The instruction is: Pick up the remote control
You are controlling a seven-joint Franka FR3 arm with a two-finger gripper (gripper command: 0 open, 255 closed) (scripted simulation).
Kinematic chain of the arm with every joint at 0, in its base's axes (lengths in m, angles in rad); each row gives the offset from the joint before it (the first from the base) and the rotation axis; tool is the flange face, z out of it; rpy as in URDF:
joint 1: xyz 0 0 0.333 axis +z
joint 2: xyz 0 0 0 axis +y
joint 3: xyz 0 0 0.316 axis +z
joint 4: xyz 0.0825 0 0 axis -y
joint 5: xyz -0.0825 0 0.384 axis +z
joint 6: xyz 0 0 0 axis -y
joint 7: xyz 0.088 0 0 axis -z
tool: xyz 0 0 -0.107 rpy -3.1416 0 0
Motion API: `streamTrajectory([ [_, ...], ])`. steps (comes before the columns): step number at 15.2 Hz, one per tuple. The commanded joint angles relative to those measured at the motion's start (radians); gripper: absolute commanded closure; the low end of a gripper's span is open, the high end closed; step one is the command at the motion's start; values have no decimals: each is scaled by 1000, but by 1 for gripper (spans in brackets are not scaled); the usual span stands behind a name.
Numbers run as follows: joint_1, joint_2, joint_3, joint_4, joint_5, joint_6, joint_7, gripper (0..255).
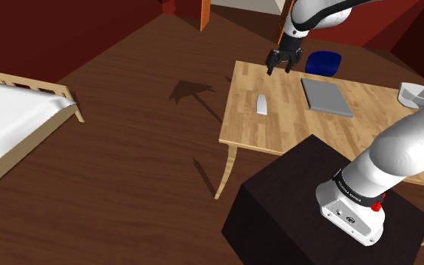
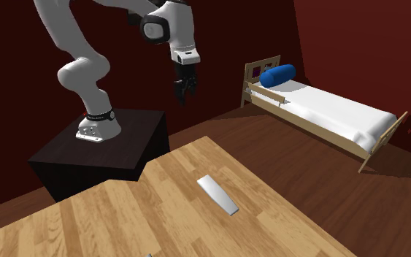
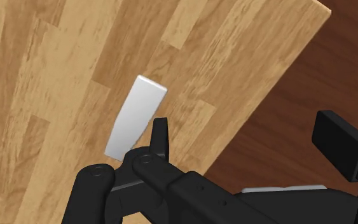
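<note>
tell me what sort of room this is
Most likely a bedroom in a house: a light wooden-framed bed with a white mattress and a blue cylindrical pillow stands on the dark wooden plank floor by dark red walls, near a light wooden table.

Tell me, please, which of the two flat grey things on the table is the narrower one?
The remote control, the pale narrow bar nearer the shoulder view's left; the other, a darker grey slab, is a much broader rectangle.
</note>
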State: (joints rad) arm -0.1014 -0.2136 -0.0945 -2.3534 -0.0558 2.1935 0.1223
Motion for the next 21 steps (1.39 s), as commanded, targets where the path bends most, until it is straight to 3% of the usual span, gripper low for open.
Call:
streamTrajectory([
  [1,-9,70,-9,21,6,46,19,0],
  [11,-58,443,-51,212,79,202,75,0],
  [21,-138,811,-64,495,180,257,117,0],
])
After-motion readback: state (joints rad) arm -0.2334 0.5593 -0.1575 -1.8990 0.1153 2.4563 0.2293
